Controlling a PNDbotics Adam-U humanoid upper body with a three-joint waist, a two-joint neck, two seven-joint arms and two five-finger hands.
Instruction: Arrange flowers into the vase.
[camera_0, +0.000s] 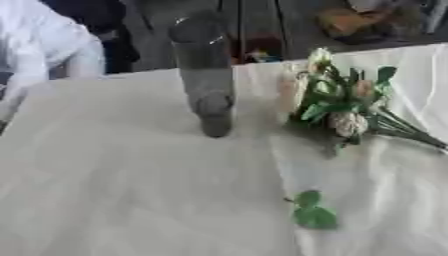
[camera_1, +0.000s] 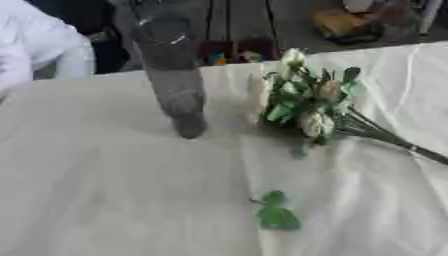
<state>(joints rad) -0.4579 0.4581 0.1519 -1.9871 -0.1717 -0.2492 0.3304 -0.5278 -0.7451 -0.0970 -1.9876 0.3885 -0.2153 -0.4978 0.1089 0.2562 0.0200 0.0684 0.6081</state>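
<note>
One bunch of flowers (camera_0: 337, 107) lies on its side on the white tablecloth (camera_0: 131, 190), right of centre, pale blooms toward the far side, stems trailing right. Grey vase (camera_0: 206, 75) stands left of it, near the far table edge, apart from the blooms. Loose green leaf sprig (camera_0: 312, 211) lies nearer. Neither hand in view; finger state unrecorded.

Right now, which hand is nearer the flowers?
Cannot tell: neither hand is in view. The flowers lie on the table, right of the grey vase, toward the robot's right side.
</note>
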